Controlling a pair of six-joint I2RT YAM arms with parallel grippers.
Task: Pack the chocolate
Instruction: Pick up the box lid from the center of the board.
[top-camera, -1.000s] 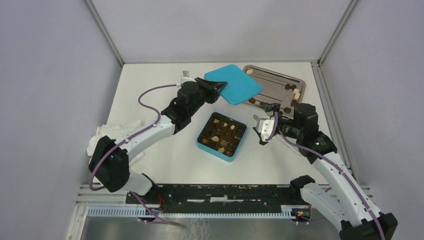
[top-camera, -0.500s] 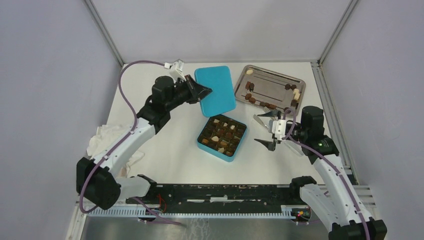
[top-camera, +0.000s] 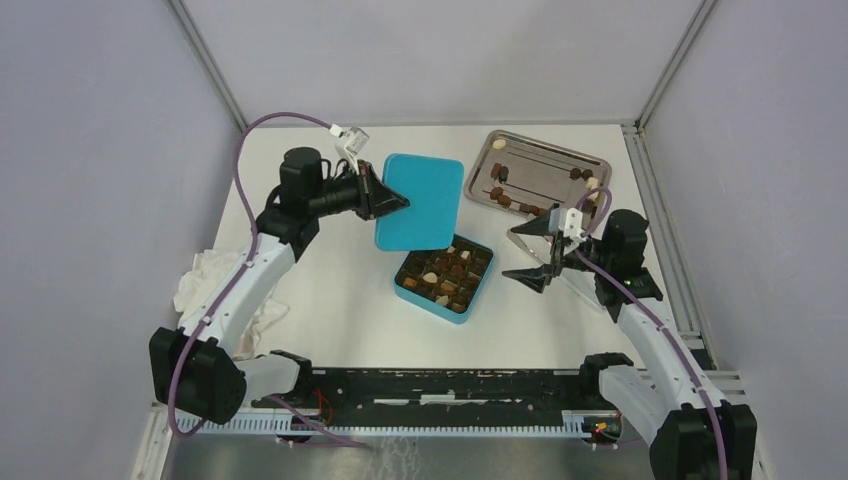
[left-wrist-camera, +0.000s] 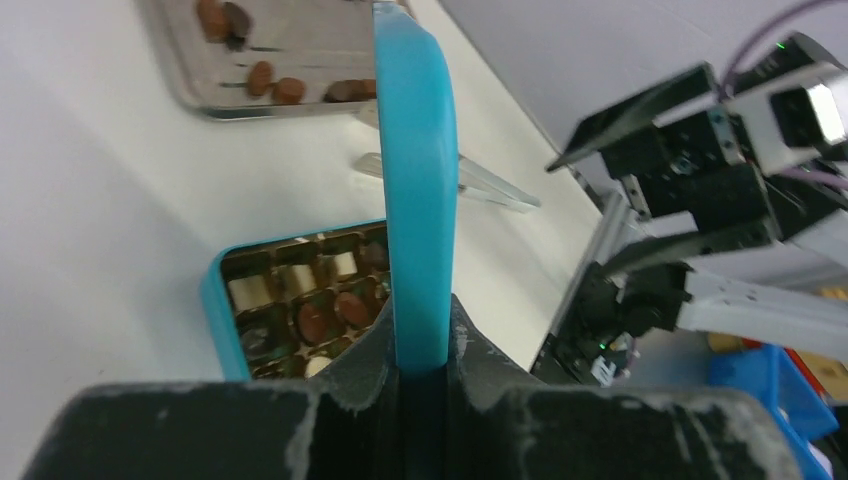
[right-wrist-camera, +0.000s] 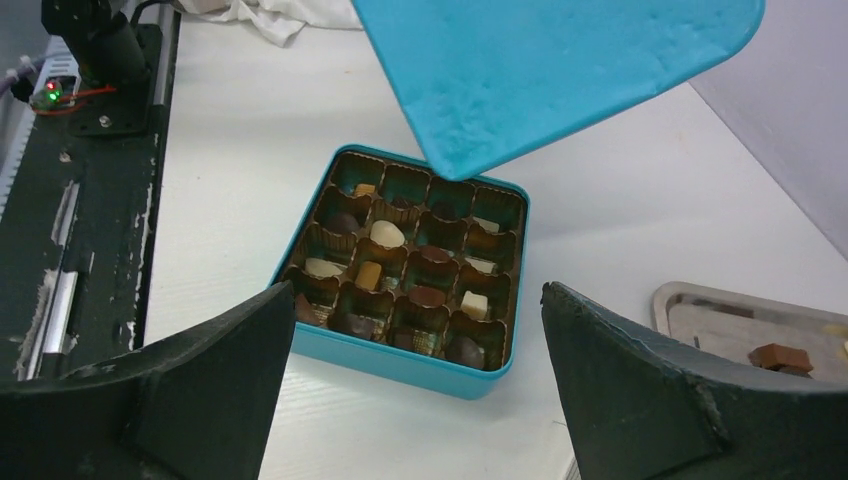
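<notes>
Left hand is clamped on the edge of the teal lid, fingers narrow w/ the rim pinched btwn them. Lid is held up off the white tabletop, tilted. In the top view its lower corner overlaps the far-left corner of the box. From the right wrist cam it hangs over the far side of the box, which is uncovered.

Right hand is spread wide, nothing btwn the fingers. It sits just right of the box & points toward it.

Chocolates are in 2 places. Most sit in the cells of the brown grid insert inside the box: dark, lighter brown & a few cream ones. No cells look empty, even along the far row. More lie loose on the metal tray at the far right, some near its left end & some near its right end.

Metal tweezers lie flat on the tabletop btwn tray & box. A crumpled white cloth sits at the left edge, beside the left arm.
</notes>
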